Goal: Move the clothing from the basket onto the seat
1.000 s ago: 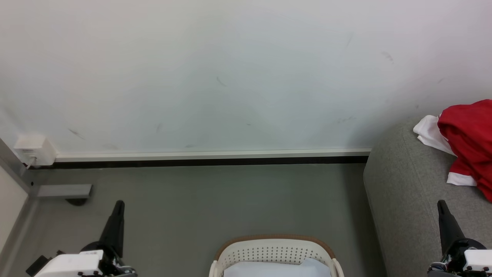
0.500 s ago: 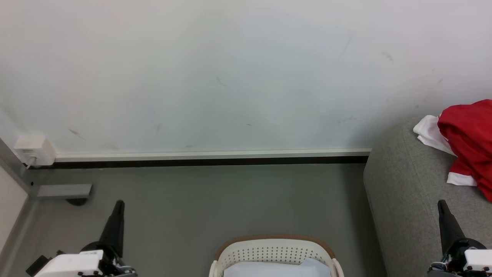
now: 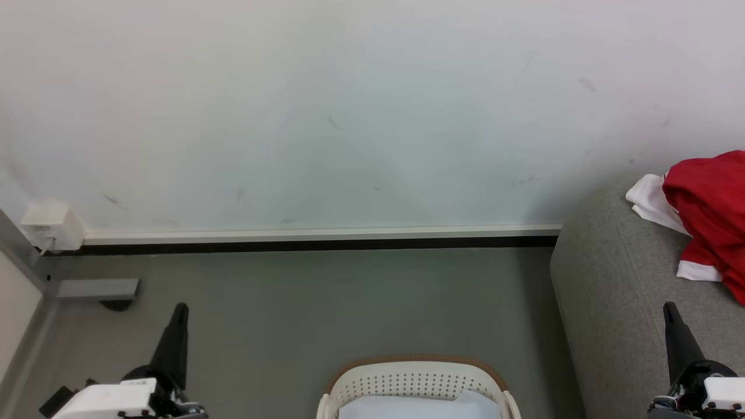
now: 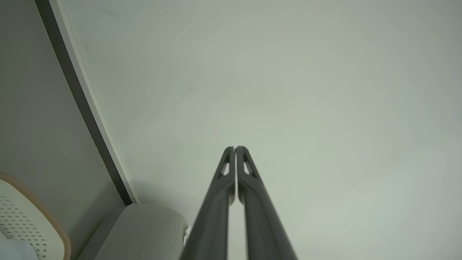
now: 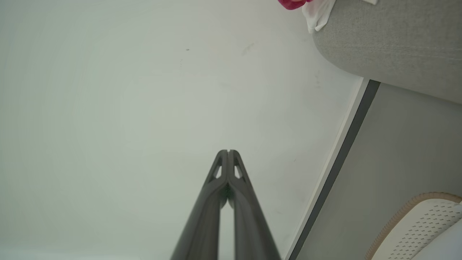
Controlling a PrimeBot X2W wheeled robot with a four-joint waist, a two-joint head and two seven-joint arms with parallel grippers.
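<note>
The red clothing (image 3: 710,215) with white cuffs lies bunched on the grey seat (image 3: 617,302) at the right edge of the head view; a scrap of it (image 5: 294,3) shows at the top of the right wrist view. The cream basket (image 3: 414,381) with its tan rim sits on the floor at bottom centre, a pale bluish-white cloth (image 3: 407,407) inside. My left gripper (image 3: 181,308) is shut and empty at lower left, its fingertips (image 4: 235,148) together. My right gripper (image 3: 668,308) is shut and empty at lower right, over the seat's front, well below the clothing.
A white wall (image 3: 349,116) with a white and black skirting strip (image 3: 320,240) runs behind. A white socket box (image 3: 49,226) and a grey metal bracket (image 3: 96,288) sit at the left. Grey floor (image 3: 349,302) lies between the basket and the wall.
</note>
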